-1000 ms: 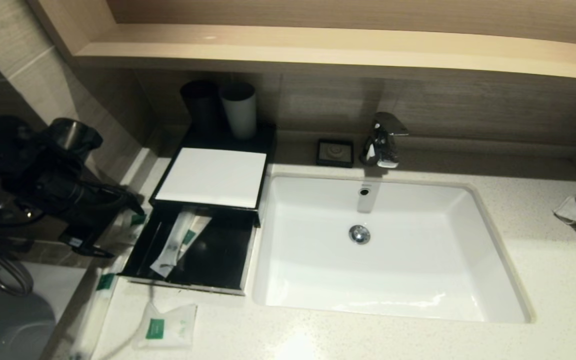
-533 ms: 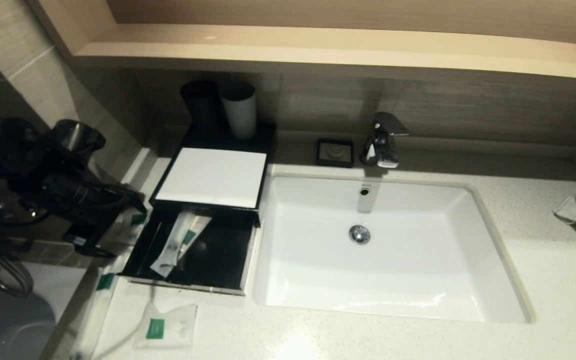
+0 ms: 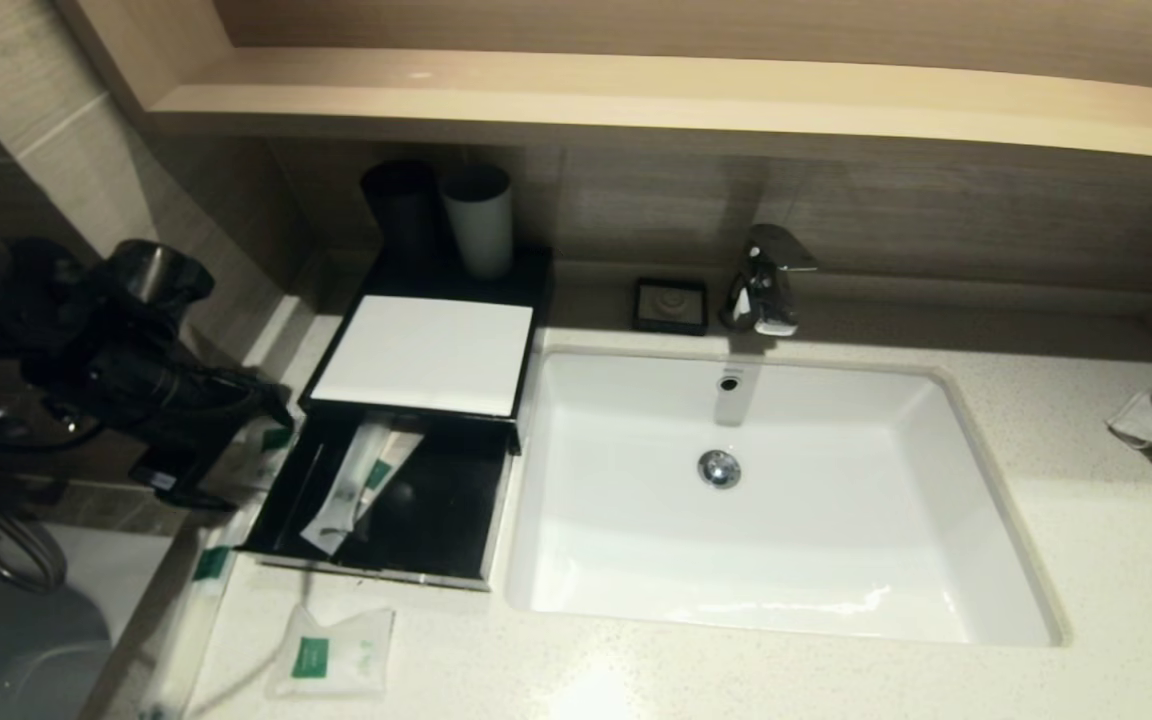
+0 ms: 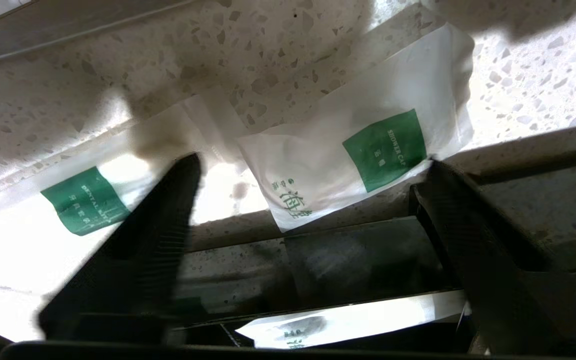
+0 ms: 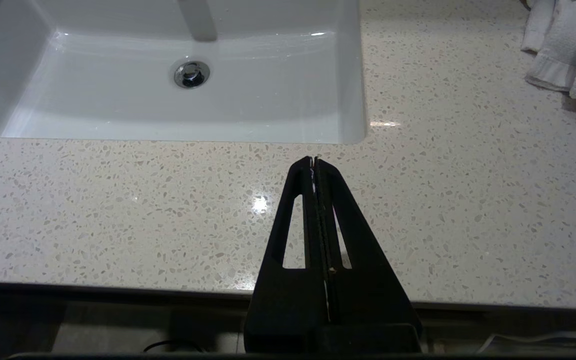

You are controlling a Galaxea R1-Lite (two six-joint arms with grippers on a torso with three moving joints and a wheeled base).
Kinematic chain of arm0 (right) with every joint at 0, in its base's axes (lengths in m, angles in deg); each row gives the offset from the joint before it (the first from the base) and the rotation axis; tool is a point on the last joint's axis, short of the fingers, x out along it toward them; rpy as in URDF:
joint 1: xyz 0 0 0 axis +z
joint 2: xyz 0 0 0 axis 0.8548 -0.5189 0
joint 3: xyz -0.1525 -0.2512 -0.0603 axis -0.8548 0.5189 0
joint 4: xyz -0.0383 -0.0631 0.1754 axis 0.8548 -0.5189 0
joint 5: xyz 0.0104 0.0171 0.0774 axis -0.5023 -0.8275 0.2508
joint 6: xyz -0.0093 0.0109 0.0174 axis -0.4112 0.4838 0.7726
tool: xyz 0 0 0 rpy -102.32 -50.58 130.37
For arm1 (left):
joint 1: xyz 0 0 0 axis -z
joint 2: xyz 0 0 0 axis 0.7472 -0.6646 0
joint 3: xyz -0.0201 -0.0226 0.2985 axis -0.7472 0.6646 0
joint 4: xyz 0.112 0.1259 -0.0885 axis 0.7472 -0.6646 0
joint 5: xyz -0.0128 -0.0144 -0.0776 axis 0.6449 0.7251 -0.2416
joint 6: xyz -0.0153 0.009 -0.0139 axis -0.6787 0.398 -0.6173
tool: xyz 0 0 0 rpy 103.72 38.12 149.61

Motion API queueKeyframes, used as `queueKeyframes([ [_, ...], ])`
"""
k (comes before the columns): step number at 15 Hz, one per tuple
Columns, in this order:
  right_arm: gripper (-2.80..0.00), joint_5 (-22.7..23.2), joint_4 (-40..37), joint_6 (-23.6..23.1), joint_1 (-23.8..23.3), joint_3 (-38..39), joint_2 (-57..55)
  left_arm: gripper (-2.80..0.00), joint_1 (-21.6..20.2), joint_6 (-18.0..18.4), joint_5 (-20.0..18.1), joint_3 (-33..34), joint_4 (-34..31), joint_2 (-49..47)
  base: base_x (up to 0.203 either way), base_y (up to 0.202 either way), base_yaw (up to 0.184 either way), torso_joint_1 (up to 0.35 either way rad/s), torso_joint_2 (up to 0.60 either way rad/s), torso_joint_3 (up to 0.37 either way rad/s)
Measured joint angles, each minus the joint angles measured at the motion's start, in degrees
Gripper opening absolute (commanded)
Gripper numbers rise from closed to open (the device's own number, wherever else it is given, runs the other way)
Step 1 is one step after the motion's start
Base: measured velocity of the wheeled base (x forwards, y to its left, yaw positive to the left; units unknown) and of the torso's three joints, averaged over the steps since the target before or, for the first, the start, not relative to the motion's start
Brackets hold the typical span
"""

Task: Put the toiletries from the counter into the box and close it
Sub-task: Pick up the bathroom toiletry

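Nearest me, a small squarish packet (image 3: 329,655) lies on the counter (image 3: 736,680), and a long one (image 3: 198,590) runs past its left edge, partly cut off. My left gripper (image 4: 313,167) hangs wide open and empty just above the shower-cap packet (image 4: 368,145), which my arm mostly hides from the head view. Beyond, the box (image 3: 423,352) has its drawer out, two long packets (image 3: 356,485) inside. My right gripper (image 5: 313,161) is closed, parked over the counter's front edge.

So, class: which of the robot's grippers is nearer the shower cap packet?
Left. The left gripper, open, hovers right over the shower cap packet; the right gripper, shut, sits near the counter's front edge.
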Motion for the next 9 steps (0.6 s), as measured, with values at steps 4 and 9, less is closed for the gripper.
queueKeyframes([
  [4, -2.80, 0.0, 0.0, 0.0, 0.0, 0.0, 0.0, -2.80, 0.0, 0.1, 0.0, 0.0, 0.0, -0.1, 0.000, 0.000, 0.000, 0.000, 0.00, 0.000],
  [9, -2.80, 0.0, 0.0, 0.0, 0.0, 0.0, 0.0, -2.80, 0.0, 0.2, 0.0, 0.4, 0.0, -0.1, 0.000, 0.000, 0.000, 0.000, 0.00, 0.000],
])
